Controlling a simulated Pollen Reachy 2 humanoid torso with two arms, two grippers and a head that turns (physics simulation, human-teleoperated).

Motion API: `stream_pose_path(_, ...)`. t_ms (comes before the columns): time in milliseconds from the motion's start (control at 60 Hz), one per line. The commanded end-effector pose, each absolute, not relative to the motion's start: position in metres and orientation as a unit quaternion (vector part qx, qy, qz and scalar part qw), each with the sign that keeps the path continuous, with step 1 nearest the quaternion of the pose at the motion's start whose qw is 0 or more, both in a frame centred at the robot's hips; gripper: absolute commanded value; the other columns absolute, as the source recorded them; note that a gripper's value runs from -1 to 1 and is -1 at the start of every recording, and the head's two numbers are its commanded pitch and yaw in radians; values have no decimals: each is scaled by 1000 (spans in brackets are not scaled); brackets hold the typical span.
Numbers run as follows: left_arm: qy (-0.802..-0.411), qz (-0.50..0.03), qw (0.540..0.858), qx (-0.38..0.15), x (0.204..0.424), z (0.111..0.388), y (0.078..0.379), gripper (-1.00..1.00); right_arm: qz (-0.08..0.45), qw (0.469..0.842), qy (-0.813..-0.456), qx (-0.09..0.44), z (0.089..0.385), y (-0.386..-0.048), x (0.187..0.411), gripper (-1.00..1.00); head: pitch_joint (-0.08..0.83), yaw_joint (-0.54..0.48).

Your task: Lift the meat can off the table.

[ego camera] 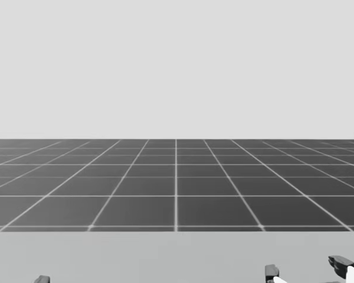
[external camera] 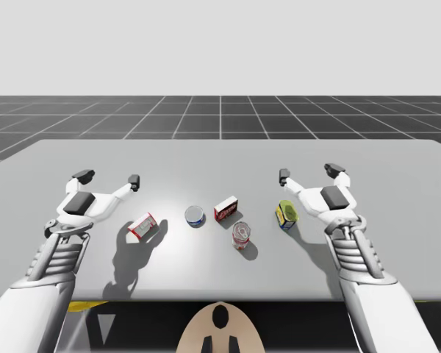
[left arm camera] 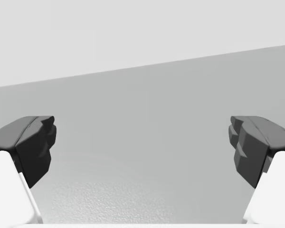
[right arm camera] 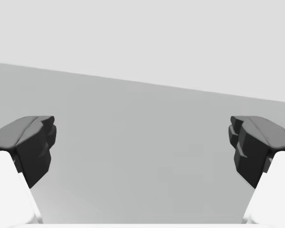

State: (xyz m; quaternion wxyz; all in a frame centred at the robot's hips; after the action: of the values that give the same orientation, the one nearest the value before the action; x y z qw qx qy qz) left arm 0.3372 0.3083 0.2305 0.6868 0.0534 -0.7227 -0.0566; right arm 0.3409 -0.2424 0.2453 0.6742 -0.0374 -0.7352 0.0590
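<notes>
Nothing of the lift is done yet. The meat can, which I take to be the yellow-green can (external camera: 285,215), stands on the table (external camera: 220,158) right of centre in the high view, untouched. My right claw (external camera: 309,172) hovers just above and beyond it in the frame, jaws spread wide and holding nothing. In its wrist view the right claw (right arm camera: 142,147) has bare table ahead and nothing between the fingers. My left claw (external camera: 109,177), at the left of the high view, is likewise wide open and empty, and its wrist view (left arm camera: 142,147) shows the same bare surface.

What is left, as I judge it, is the whole job: bring the right claw back and down over the can, close on it, and raise it.

Room looks good. To the can's left sit a red-white can (external camera: 241,234), a red box (external camera: 226,209) and a blue can (external camera: 195,215), all apart from it. A red-white pack (external camera: 143,226) lies well off near the left arm. The can's right side and the table beyond it are open. The near table edge lies lower in the frame, not close to the can.
</notes>
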Motion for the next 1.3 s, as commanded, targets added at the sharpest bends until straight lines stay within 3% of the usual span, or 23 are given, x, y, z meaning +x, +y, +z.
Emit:
stream_pose_path(17,-722,-57,687,56,338,230,309,-1000,47,661,-747,-53,244,-241,340,-1000,-16,-3)
stream_pose_path(183,-722,-56,688,56,338,230,309,-1000,64,662,-746,-40,248,-240,339,-1000,21,1)
stream_pose_path(483,-721,-54,688,59,338,230,310,-1000,62,669,-739,-51,248,-242,340,-1000,269,2)
stream_pose_path(700,-722,-53,687,61,338,230,312,-1000,62,668,-739,-58,247,-241,341,-1000,387,-41)
stream_pose_path(1083,-726,-50,684,57,337,233,311,-1000,64,668,-738,-66,245,-240,343,-1000,578,-284)
stream_pose_path(1300,-726,-53,683,54,338,233,310,-1000,64,670,-737,-57,247,-239,341,-1000,630,-354)
